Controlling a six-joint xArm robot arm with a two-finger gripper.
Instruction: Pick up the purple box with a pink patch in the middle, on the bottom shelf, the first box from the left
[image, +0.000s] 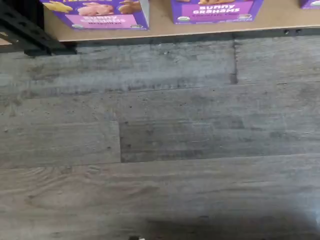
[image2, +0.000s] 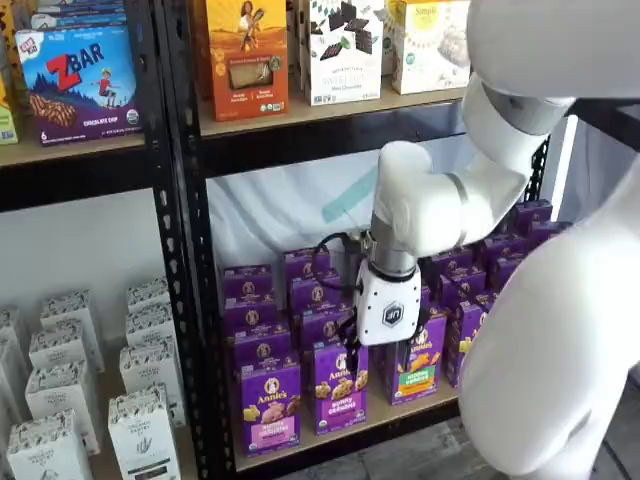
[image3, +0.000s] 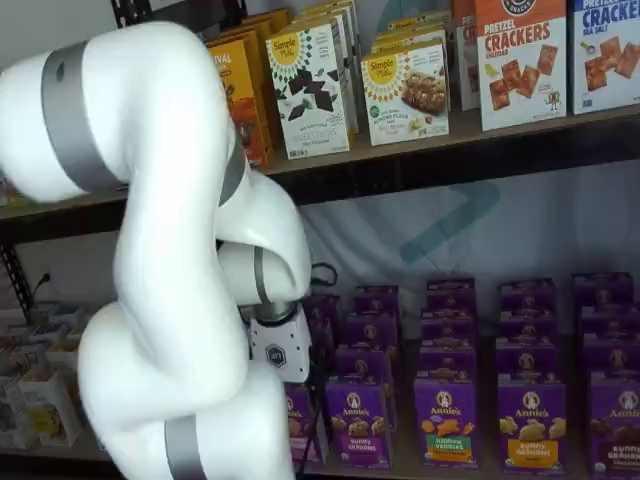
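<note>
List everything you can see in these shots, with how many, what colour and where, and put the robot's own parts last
purple box: one, purple Annie's carton with pink patch, front left of the bottom shelf
other Annie's cartons: many, purple, in rows beside and behind it
white cartons: several, low in the neighbouring bay
Z Bar boxes: several, blue and red, upper shelf
Simple Mills boxes: several, white and yellow, upper shelf
cracker boxes: two, orange and blue, upper shelf
floor: grey wood planks
rack upright: black perforated steel
arm: white, in front of the shelves
claw: white body, black fingers, low before the cartons, open
</note>
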